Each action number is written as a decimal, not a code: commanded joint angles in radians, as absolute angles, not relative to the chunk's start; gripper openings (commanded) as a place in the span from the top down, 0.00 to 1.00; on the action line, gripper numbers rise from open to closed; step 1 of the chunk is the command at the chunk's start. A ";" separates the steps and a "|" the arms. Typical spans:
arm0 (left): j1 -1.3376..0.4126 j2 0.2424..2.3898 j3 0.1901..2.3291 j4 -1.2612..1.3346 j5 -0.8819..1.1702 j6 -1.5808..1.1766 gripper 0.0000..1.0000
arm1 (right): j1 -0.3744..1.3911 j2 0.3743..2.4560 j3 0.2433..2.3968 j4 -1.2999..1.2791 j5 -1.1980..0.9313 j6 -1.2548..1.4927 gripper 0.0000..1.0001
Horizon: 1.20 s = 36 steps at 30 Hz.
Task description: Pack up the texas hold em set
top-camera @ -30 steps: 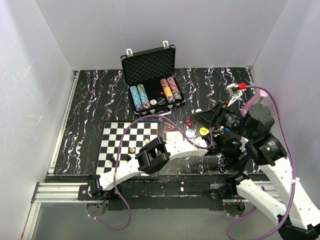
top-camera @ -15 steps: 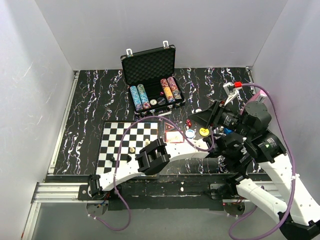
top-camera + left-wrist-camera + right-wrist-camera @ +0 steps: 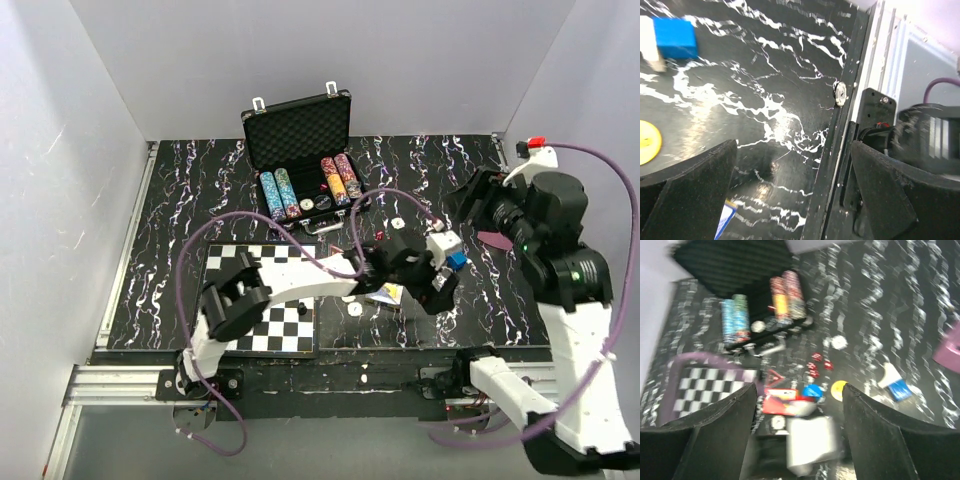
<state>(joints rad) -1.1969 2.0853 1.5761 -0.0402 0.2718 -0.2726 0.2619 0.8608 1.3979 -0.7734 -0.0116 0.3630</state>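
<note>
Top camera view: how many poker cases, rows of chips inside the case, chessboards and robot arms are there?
Briefcase: 1
Chip rows in the case: 4, two on each side
Chessboard: 1
Robot arms: 2
Total: 8

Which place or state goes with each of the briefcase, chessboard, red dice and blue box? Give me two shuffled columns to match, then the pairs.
Things:
1. briefcase
2. chessboard
3. red dice
4. blue box

Places or states:
A. loose, just in front of the case
B. near-left part of the table
C. far end, lid up, chip rows inside
D. just right of the yellow button

Pairs: 1-C, 2-B, 3-A, 4-D
</note>
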 commanded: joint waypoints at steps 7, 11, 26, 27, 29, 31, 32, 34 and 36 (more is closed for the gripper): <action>-1.074 1.577 1.290 -0.191 0.215 -0.158 0.02 | -0.300 0.925 1.119 -0.888 -0.183 0.313 0.19; -1.010 1.418 1.255 -0.345 0.221 -0.130 0.02 | -0.308 0.850 1.000 -0.977 -0.039 0.420 0.16; -0.894 1.095 1.121 -0.333 0.224 -0.179 0.02 | -0.308 0.793 0.879 -1.313 0.338 0.888 0.09; -0.891 1.091 1.115 -0.330 0.229 -0.184 0.02 | -0.310 0.808 0.859 -1.321 0.336 0.963 0.09; -0.887 1.083 1.115 -0.333 0.245 -0.192 0.02 | -0.310 0.842 0.816 -1.332 0.307 1.057 0.15; -0.885 1.072 1.114 -0.330 0.258 -0.204 0.02 | -0.310 0.874 0.778 -1.313 0.345 1.127 0.20; -0.885 1.068 1.114 -0.325 0.265 -0.210 0.02 | -0.310 0.893 0.766 -1.328 0.379 1.161 0.20; -0.885 1.062 1.109 -0.321 0.281 -0.218 0.02 | -0.310 0.913 0.773 -1.362 0.385 1.216 0.21; -0.885 1.062 1.108 -0.311 0.287 -0.227 0.02 | -0.310 0.893 0.761 -1.359 0.417 1.248 0.21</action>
<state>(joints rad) -0.8913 1.1007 1.1187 -0.3344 0.2501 -0.2024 -0.3065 0.9192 0.7635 -1.3025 0.3195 1.0714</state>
